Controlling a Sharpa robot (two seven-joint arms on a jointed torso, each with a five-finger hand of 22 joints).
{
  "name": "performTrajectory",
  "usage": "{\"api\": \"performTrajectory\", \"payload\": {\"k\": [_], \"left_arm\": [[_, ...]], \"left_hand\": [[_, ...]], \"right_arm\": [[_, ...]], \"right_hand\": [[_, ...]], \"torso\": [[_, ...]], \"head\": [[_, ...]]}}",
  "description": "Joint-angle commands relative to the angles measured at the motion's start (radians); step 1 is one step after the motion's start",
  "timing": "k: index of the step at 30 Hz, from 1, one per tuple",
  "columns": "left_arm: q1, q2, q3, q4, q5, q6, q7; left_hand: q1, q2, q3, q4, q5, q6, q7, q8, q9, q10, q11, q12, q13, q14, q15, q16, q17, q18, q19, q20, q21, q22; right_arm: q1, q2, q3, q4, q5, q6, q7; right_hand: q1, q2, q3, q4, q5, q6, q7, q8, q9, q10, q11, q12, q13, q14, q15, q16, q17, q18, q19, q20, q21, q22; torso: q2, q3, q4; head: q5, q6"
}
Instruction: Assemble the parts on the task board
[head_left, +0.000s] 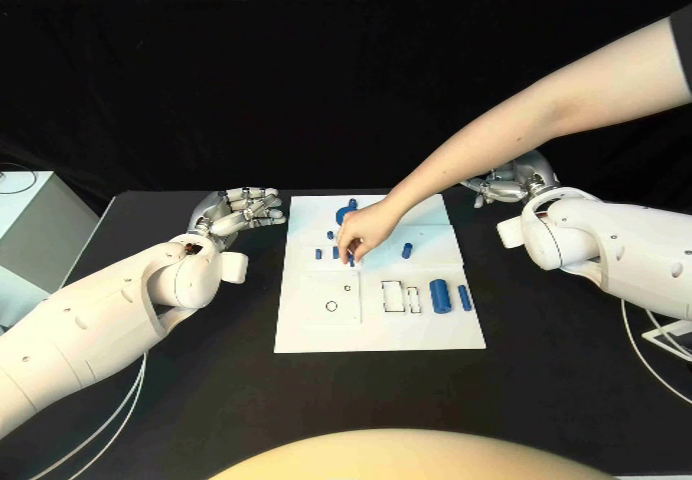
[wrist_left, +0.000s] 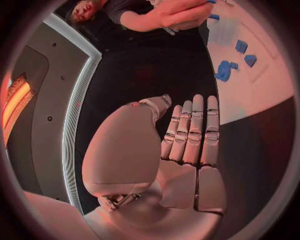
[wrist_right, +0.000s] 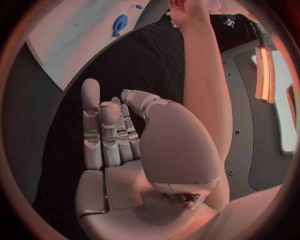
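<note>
The white task board (head_left: 378, 330) lies in the middle of the black table. Several small blue parts (head_left: 440, 296) lie on it, some in a row at its right, others near its far edge (head_left: 346, 212). A person's hand (head_left: 361, 232) reaches in from the far right and pinches a blue part over the board's middle. My left hand (head_left: 241, 210) rests left of the board's far corner, empty, fingers straight and together in the left wrist view (wrist_left: 190, 135). My right hand (head_left: 512, 183) sits beyond the board's far right corner, also empty (wrist_right: 109, 135).
A pale box (head_left: 32, 235) stands at the table's left edge. White cables (head_left: 652, 340) lie at the right edge. The person's forearm (head_left: 534, 115) crosses above my right hand and the board's far right corner.
</note>
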Motion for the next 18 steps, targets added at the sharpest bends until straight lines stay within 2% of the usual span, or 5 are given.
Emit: {"api": "performTrajectory", "payload": {"k": [1,14,18], "left_arm": [[0.001,0.001,0.001,0.003,-0.004,0.001,0.015],[0.001,0.001,0.001,0.005,-0.004,0.002,0.015],[0.001,0.0,0.001,0.005,-0.004,0.002,0.015]], "left_hand": [[0.009,-0.002,0.002,-0.003,0.001,0.005,0.017,0.005,0.001,0.004,-0.001,0.003,0.001,0.002,-0.002,0.004,0.001,0.014,0.008,-0.002,0.007,-0.001],[0.009,-0.002,0.002,-0.003,0.001,0.005,0.017,0.005,0.001,0.004,-0.001,0.003,0.001,0.002,-0.002,0.004,0.001,0.014,0.008,-0.002,0.007,-0.001],[0.009,-0.002,0.002,-0.003,0.001,0.005,0.017,0.005,0.001,0.004,-0.001,0.003,0.001,0.002,-0.002,0.004,0.001,0.014,0.008,-0.002,0.007,-0.001]], "right_arm": [[-0.002,0.002,0.0,-0.001,-0.007,0.017,0.015],[-0.003,0.002,0.0,-0.002,-0.007,0.017,0.015],[-0.003,0.002,0.0,-0.002,-0.007,0.017,0.016]], "right_hand": [[0.007,0.002,0.005,-0.001,0.002,0.009,0.001,0.005,-0.001,0.007,0.0,0.005,-0.001,-0.009,0.0,-0.006,-0.003,0.014,-0.007,0.001,-0.006,-0.001],[0.007,0.002,0.005,-0.001,0.002,0.009,0.001,0.005,-0.001,0.007,0.0,0.005,-0.001,-0.009,0.0,-0.006,-0.003,0.014,-0.007,0.001,-0.006,-0.001],[0.007,0.002,0.005,-0.001,0.002,0.009,0.001,0.005,-0.001,0.007,0.0,0.005,-0.001,-0.009,0.0,-0.006,-0.003,0.014,-0.007,0.001,-0.006,-0.001]], "torso": [[0.0,0.0009,0.0],[0.0,-0.0002,0.0],[-0.001,0.0002,-0.0006]], "head": [[0.002,0.0],[0.002,0.0],[0.0,0.005]]}}
